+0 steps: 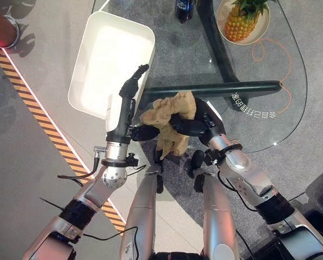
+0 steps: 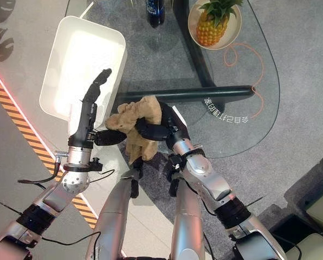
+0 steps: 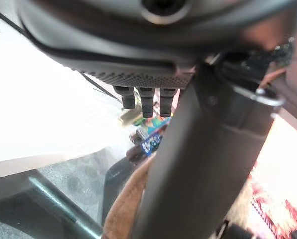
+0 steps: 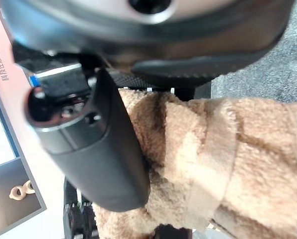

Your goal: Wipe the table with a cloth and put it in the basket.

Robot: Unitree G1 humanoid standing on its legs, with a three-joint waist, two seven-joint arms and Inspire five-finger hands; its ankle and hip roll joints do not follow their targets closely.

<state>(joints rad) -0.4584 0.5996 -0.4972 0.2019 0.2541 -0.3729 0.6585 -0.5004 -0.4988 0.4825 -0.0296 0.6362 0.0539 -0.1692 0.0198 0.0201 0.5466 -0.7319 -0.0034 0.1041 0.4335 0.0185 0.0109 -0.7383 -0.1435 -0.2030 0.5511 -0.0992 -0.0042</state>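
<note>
Right hand (image 1: 196, 125) clamped around tan cloth (image 1: 172, 120), bunched above glass table (image 1: 259, 130). Left hand (image 1: 124, 111) beside it, fingers straight, over white basket (image 1: 91, 81).

Grey speckled floor (image 1: 37, 179); orange-black hazard stripe (image 1: 42, 122); glass table (image 1: 283, 108), dark frame (image 1: 215, 89).

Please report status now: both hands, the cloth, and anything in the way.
Right hand shut on cloth, held at the glass table edge. Left hand open, fingers straight, thumb at cloth. White basket alongside, path clear.
</note>
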